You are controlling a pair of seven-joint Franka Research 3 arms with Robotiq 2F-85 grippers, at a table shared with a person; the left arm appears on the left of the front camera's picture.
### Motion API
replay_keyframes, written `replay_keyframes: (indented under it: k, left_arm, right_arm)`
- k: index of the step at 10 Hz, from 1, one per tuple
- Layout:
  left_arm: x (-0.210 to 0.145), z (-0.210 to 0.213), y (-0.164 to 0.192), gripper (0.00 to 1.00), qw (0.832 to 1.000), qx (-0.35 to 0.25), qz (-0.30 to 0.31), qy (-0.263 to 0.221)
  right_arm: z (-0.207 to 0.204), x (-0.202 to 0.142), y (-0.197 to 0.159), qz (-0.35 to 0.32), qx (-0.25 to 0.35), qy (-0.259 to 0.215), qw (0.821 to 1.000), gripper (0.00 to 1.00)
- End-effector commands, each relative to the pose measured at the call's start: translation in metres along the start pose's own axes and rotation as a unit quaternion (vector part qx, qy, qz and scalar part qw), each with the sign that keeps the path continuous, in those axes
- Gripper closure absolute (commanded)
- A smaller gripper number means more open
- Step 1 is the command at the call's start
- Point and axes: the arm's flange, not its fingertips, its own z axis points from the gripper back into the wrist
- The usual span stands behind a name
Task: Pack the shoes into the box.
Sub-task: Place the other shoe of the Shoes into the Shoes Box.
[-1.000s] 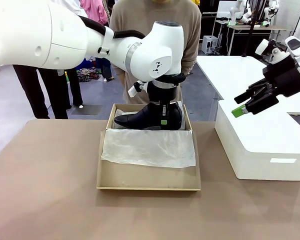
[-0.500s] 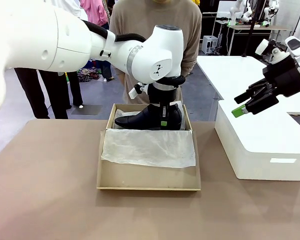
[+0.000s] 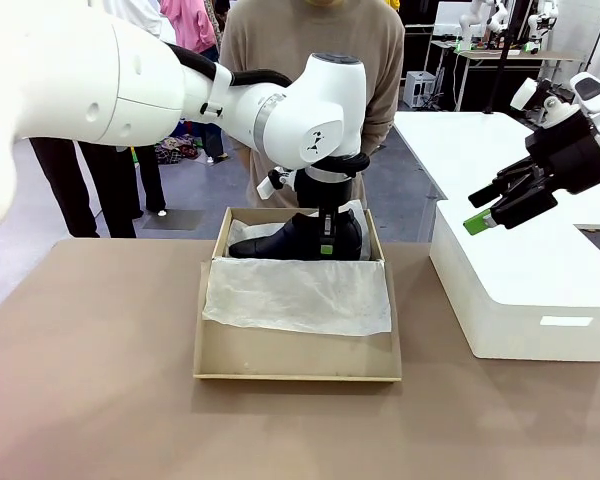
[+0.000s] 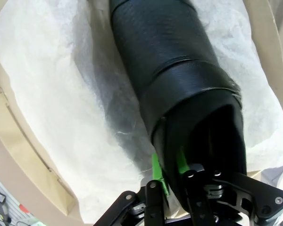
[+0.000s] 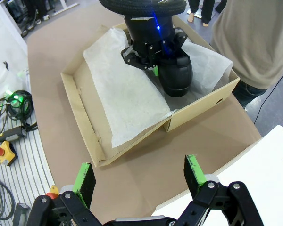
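Black and glossy, one shoe (image 3: 295, 238) is lying on its sole in the rear compartment of the box (image 3: 208, 330), which is sitting on the brown table (image 3: 90, 380) near its far edge. The shoe's pointed toe is aiming toward the robot's left and its heel toward the right. White tissue paper (image 3: 295, 295) is lining the compartment under the shoe and spilling forward over the flat lid flap, which is lying open toward the robot.

The left arm is reaching across from the left and coming down over the heel end, so the left gripper (image 3: 327, 240) is pointing straight down into the box. In the left wrist view its green pads (image 4: 155, 175) are sitting on either side of the leather wall at the shoe's heel opening (one outside, one just within the opening). Whether they are pinching that wall or only flanking it, I cannot tell.

The right gripper (image 3: 483, 210) is hovering well apart from the shoebox, above the bigger white plastic box (image 3: 525, 290) at the table's right side. Its fingers are spread wide, with nothing between them, and its camera is looking down at the cardboard box from the side.

A person (image 3: 310, 40) in a tan sweater is standing just behind the box at the far side.
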Motion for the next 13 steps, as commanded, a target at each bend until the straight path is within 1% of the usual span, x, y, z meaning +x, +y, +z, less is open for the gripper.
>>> replay_keyframes:
  k: [1,3,4,6,8,9,11,12,13]
  left_arm:
    - [-0.001,0.01,-0.002,0.48,1.0,-0.005,0.014,-0.006]
    - [-0.003,0.018,-0.003,0.08,1.0,-0.01,0.011,-0.011]
    - [-0.004,0.024,-0.004,0.0,1.0,-0.012,0.01,-0.014]
    - [-0.003,0.047,-0.004,0.0,1.0,-0.012,0.003,-0.015]
    - [0.003,0.071,-0.005,0.0,0.999,0.018,-0.026,0.019]
    - [0.008,0.082,-0.005,0.0,0.999,0.023,-0.027,0.013]
    - [0.015,0.089,-0.006,0.0,0.999,0.021,-0.026,0.015]
    - [0.03,0.08,-0.009,0.0,0.998,0.043,-0.039,0.034]
    - [0.009,0.087,-0.006,0.0,0.999,0.006,-0.032,0.018]
  right_arm:
    - [-0.003,0.0,-0.002,0.01,0.006,-0.02,1.0,0.0]
    - [-0.003,0.0,-0.002,0.01,0.006,-0.02,1.0,0.0]
    - [-0.003,0.0,-0.002,0.01,0.006,-0.02,1.0,0.0]
    - [-0.003,0.0,-0.002,0.01,0.006,-0.02,1.0,0.0]
    - [-0.003,0.0,-0.002,0.01,0.006,-0.02,1.0,0.0]
    - [-0.003,0.0,-0.002,0.01,0.006,-0.02,1.0,0.0]
    - [-0.003,0.0,-0.002,0.01,0.006,-0.02,1.0,0.0]
    - [-0.003,0.0,-0.002,0.01,0.006,-0.02,1.0,0.0]
    - [-0.003,0.0,-0.002,0.01,0.006,-0.02,1.0,0.0]
